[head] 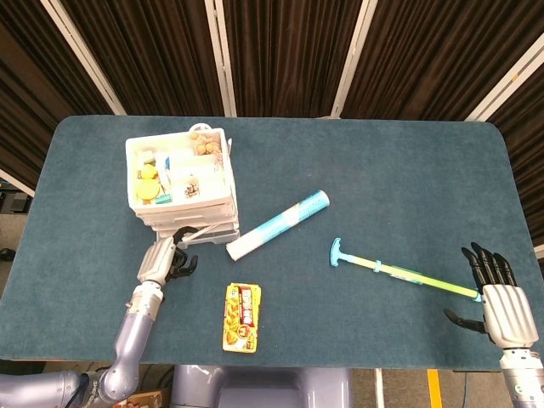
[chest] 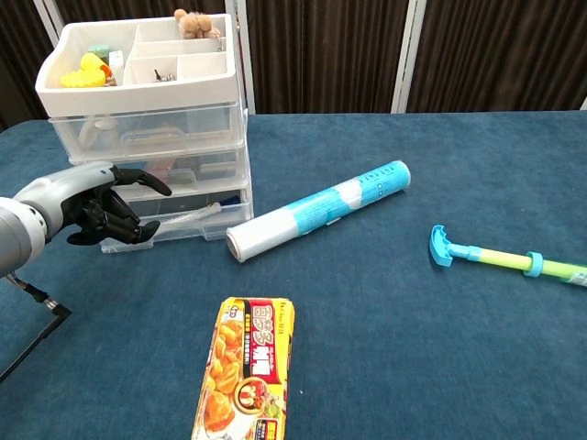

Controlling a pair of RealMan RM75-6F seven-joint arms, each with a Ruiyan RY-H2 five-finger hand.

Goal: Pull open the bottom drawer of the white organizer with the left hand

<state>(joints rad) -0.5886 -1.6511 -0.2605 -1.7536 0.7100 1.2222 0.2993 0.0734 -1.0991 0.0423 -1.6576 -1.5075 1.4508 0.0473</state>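
The white organizer (chest: 147, 119) stands at the table's back left, with an open top tray and three clear drawers. Its bottom drawer (chest: 197, 220) sticks out slightly at the front, and it also shows from above (head: 204, 235). My left hand (chest: 87, 206) hovers at the left end of that drawer front, fingers reaching out above and thumb below; I cannot tell whether it touches. From above, the left hand (head: 164, 258) sits just in front of the organizer (head: 178, 178). My right hand (head: 495, 297) holds nothing, fingers spread, at the front right edge.
A blue-and-white roll (chest: 316, 211) lies right of the organizer, close to the drawer's right end. A yellow snack box (chest: 246, 367) lies in front. A turquoise-handled toy stick (chest: 495, 257) lies to the right. A thin cable (chest: 37, 330) trails under my left forearm.
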